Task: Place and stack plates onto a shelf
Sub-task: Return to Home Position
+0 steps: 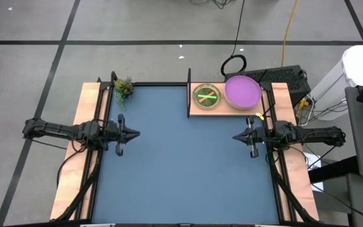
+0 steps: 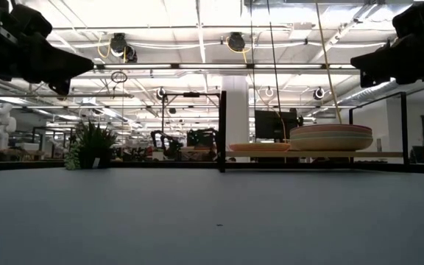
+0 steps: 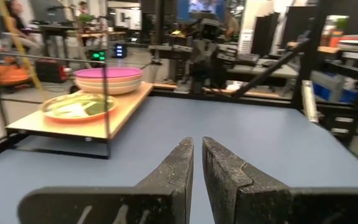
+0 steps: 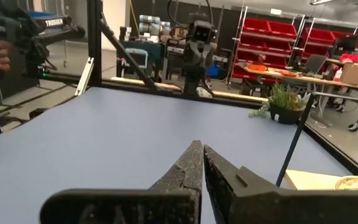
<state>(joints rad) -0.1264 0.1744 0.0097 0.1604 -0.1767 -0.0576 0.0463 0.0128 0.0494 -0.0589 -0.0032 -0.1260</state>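
The plates sit in two stacks on the shelf (image 1: 232,106), a light-wood board at the table's far right with a thin black upright (image 1: 189,93) at its left end. The large stack (image 1: 242,91) has the purple plate on top; pink and cream rims show in the left wrist view (image 3: 107,79). The small stack (image 1: 207,96) is topped by a green translucent plate with orange and green sticks. My left gripper (image 1: 136,133) hovers shut over the table's left side. My right gripper (image 1: 235,136) hovers shut over the right side, nearer than the shelf. Both stand well above the table.
A small potted plant (image 1: 123,88) stands at the far left corner of the blue table (image 1: 181,170). Wooden side rails (image 1: 80,151) run along both sides. Cables and a dark box (image 1: 285,77) lie beyond the shelf. The table between the grippers is bare.
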